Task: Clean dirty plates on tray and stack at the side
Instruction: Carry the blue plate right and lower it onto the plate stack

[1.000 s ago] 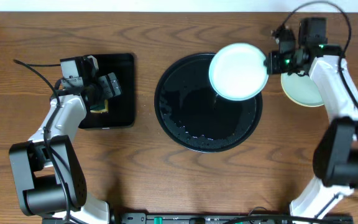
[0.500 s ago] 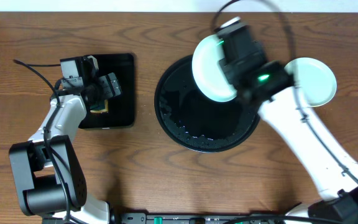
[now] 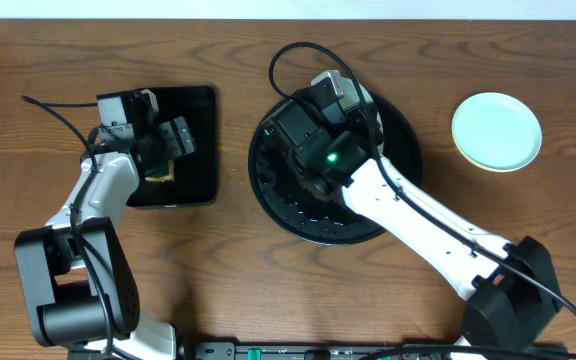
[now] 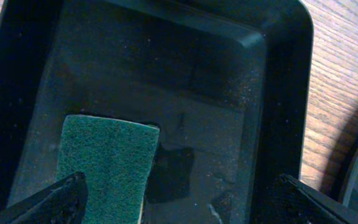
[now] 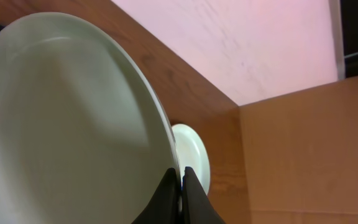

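Left of the round black tray (image 3: 268,170), the left gripper (image 4: 179,183) is hovering with jaws wide apart above the green sponge (image 4: 104,162) in the rectangular tray (image 4: 284,62). Over the round tray, the right gripper (image 5: 180,177) is pinching a tilted mint-blue plate (image 5: 61,124) by its rim. Right of the round tray a stack (image 3: 497,131) is sitting, seemingly two plates finished, so the held plate is likely waiting for wiping and stacking.

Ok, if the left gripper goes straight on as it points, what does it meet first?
Likely the green sponge, under one finger of the open left gripper; the other finger is over bare floor of the rectangular tray. Depth is unclear.
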`<state>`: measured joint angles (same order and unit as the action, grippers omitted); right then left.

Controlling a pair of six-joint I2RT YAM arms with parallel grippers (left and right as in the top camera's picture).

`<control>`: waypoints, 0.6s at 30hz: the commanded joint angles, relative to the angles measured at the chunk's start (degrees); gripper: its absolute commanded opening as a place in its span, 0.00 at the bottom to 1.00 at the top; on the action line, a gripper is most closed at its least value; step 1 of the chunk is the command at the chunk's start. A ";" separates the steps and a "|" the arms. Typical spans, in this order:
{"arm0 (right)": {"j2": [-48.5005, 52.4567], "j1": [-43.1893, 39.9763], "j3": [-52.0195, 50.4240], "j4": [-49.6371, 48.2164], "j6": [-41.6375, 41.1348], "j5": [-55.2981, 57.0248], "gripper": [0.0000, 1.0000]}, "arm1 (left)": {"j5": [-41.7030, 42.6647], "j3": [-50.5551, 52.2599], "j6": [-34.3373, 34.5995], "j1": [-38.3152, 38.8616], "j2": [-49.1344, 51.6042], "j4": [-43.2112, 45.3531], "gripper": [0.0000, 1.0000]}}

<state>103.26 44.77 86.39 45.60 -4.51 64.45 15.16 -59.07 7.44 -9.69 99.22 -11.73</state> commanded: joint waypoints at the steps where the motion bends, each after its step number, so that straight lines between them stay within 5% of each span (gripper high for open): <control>1: 0.22 -0.57 0.02 -1.09 -0.85 2.67 0.01 | 0.68 -0.20 -0.57 -0.20 -0.52 0.02 0.95; 9: -1.99 -8.72 0.61 -2.01 1.77 -18.21 0.01 | 0.68 -0.20 -0.55 -0.22 -0.52 0.02 0.95; 18: -3.82 -34.97 0.52 -1.51 -2.16 -52.17 0.01 | 0.68 -0.20 -0.55 -0.20 -0.52 0.02 0.95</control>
<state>101.16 16.95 86.39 43.92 -4.14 27.88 15.16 -59.07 7.42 -9.69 99.22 -11.70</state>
